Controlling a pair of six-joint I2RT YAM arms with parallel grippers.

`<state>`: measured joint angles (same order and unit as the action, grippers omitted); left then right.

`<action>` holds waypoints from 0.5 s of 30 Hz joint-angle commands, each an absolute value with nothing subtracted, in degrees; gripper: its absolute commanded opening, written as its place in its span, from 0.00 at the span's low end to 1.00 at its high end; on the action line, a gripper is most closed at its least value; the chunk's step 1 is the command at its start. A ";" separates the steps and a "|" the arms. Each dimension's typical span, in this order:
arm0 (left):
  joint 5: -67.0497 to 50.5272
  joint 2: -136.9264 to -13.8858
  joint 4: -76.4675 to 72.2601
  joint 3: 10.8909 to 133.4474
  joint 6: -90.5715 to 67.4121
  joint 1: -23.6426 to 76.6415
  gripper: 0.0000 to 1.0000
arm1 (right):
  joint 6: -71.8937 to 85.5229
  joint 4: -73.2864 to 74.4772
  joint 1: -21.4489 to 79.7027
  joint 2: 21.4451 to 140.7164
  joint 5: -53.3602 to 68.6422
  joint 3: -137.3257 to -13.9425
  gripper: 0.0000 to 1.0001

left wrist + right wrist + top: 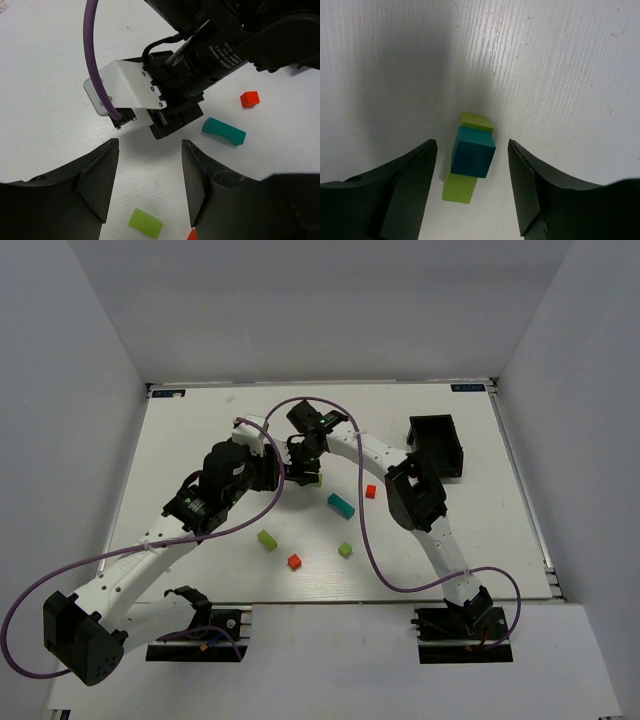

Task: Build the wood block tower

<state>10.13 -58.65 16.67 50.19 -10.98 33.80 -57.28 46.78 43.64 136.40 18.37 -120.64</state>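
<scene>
One teal cube (473,159) atop a lime-green block (460,189) sits inside the wide right gripper (472,146).

- A teal cube (473,151) sits on top of a longer lime-green base block (459,190) that lies flat on the bench (560,75). The base's ends show past the cube on two sides.
- A teal bar (340,505) lies flat and slanted near mid-bench.
- A red cube (370,491) lies near the bar, not touching it.
- Nearer the arms, a lime-green oblong (267,540), a second red cube (294,561) and a small lime-green cube (345,550) lie loose and apart.
</scene>
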 commanded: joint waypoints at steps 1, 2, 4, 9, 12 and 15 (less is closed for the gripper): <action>10.81 -56.87 15.91 50.19 -10.72 33.49 0.64 | -57.04 47.55 43.94 136.41 19.34 -122.70 0.70; 10.81 -56.87 15.91 50.19 -10.72 33.49 0.64 | -56.69 47.29 43.86 136.41 19.34 -122.78 0.74; 10.81 -56.87 15.91 50.19 -10.72 33.49 0.64 | -56.25 47.02 43.77 136.14 19.42 -122.78 0.90; 10.81 -56.87 15.91 50.19 -10.72 33.49 0.64 | -54.15 45.62 43.59 134.83 19.42 -121.99 0.90; 10.81 -56.87 15.91 50.19 -10.72 33.49 0.64 | -52.83 44.04 43.16 133.34 18.37 -120.33 0.90; 10.81 -56.87 15.91 50.19 -10.72 33.49 0.64 | -52.21 42.54 42.89 130.53 17.76 -116.04 0.90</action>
<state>10.13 -58.57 16.67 50.19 -10.98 33.80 -54.06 44.49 43.44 135.72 17.96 -118.93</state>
